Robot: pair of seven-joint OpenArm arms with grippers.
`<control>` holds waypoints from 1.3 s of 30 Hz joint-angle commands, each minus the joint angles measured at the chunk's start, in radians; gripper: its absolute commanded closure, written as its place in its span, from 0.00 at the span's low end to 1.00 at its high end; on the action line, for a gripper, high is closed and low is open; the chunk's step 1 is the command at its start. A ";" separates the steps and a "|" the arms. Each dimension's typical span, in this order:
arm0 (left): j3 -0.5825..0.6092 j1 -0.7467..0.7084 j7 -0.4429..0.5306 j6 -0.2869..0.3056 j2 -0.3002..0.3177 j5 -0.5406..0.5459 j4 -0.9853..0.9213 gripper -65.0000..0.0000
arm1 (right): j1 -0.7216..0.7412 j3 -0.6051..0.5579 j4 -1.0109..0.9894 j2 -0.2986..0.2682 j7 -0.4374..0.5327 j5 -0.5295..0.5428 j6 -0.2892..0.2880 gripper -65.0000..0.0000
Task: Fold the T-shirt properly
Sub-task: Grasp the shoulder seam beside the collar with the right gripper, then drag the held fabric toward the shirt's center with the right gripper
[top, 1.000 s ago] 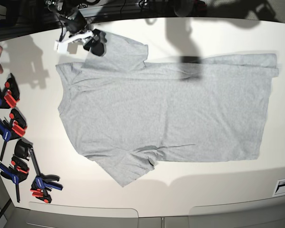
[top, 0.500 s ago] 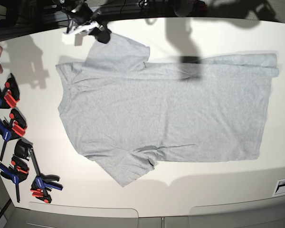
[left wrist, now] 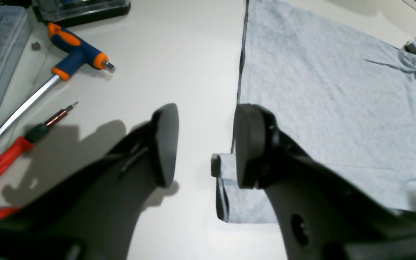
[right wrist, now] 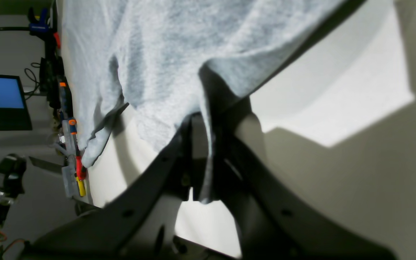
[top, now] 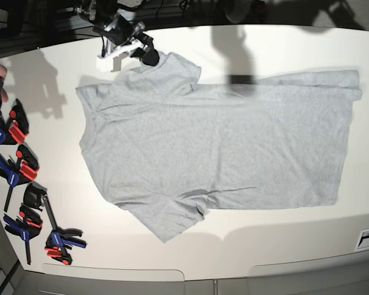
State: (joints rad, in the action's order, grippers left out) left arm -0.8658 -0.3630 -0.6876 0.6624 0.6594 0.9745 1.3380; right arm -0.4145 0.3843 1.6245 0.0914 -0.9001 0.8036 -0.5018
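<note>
Heather-grey cotton T-shirt [top: 215, 141] spread flat, sleeve pinched by right hand [right wrist: 204, 159], left hand [left wrist: 204, 144] spread apart.

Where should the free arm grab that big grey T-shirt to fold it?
Probably the bottom hem corner of the light grey cotton T-shirt, approached from the bare table side: the open left end effector hovers there, where the flat edge lies exposed, doubled over.

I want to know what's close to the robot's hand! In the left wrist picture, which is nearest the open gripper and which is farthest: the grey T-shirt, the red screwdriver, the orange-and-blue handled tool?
From the left gripper:
1. T-shirt, its edge right beside the right-hand finger.
2. Red screwdriver, off to the picture's left.
3. Orange-and-blue handled tool, farther up, upper left.
</note>
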 commanded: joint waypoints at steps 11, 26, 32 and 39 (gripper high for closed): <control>-0.011 -0.003 -0.004 0.006 0.028 0.022 0.018 0.63 | 0.184 -0.149 0.025 0.014 0.066 -0.173 -0.059 1.00; -0.011 -0.006 -0.046 0.003 0.028 0.025 0.018 0.63 | -0.092 -0.148 0.114 0.014 0.072 -0.174 -0.060 1.00; -0.011 -0.006 -0.049 0.003 0.028 0.025 0.018 0.63 | -0.166 -0.148 0.206 0.014 0.046 -0.192 -0.035 1.00; -0.011 -0.006 -0.053 0.003 0.028 0.040 0.018 0.63 | -0.197 -0.148 0.302 0.014 0.043 -0.199 -0.033 1.00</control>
State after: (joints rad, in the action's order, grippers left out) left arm -0.8650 -0.3714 -0.7628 0.6624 0.6563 0.9905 1.3418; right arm -0.6228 0.2478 1.8988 0.0921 -0.8883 0.5533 -0.5159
